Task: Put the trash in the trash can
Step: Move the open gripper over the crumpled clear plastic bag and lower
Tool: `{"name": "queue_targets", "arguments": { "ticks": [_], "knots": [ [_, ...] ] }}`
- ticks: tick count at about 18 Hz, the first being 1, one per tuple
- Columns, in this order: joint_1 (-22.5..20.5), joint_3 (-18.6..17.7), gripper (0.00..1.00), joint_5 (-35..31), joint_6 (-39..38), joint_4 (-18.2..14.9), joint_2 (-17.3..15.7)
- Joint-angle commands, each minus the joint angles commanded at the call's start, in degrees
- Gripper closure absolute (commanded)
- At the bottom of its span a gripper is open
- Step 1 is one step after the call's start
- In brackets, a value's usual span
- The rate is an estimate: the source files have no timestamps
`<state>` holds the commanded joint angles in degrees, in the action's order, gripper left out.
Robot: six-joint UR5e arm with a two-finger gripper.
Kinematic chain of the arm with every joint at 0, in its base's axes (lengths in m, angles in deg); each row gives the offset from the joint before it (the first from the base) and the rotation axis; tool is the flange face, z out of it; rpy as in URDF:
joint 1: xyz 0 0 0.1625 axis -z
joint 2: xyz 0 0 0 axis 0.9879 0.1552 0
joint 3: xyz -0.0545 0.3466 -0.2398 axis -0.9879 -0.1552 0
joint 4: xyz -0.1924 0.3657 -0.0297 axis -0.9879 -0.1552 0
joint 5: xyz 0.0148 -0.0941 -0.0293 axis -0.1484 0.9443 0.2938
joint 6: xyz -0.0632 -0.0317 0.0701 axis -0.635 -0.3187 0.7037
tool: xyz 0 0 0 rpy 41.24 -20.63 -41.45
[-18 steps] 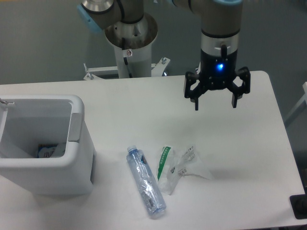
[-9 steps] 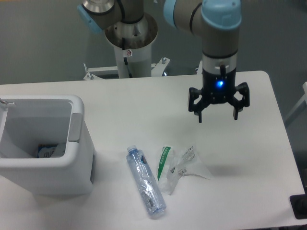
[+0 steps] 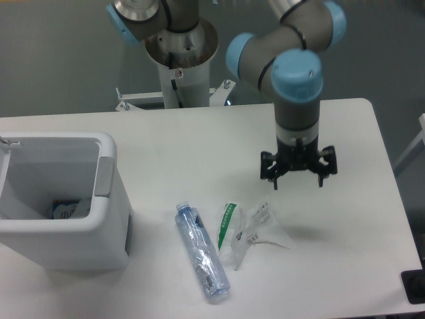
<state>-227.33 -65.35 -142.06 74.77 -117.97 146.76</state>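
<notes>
Two pieces of trash are lying on the white bench (image 3: 166, 153): a crumpled clear plastic wrapper (image 3: 249, 229) with a green strip, and just beside it a crushed clear plastic bottle (image 3: 202, 253). The white trash can (image 3: 99, 219) is standing well apart at the left end of the bench, and something small is showing on its floor. The step in hand appears to be the approach for a first pick. The gripper (image 3: 298, 174) is hanging above the bench near the wrapper, its fingers spread wide, holding and touching nothing. The next move is calling for a descent over the wrapper, then closing on its raised folds.
</notes>
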Motion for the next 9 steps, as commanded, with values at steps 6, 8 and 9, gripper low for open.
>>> {"name": "queue_targets", "arguments": {
  "ticks": [6,8,9],
  "knots": [
    [1.8,-1.7,0.0,2.0,9.3,0.1,0.2],
    [1.9,-1.8,0.0,4.5,10.4,0.0,0.4],
    [1.9,-2.5,0.0,5.0,11.1,0.0,0.4]
  ]
}}
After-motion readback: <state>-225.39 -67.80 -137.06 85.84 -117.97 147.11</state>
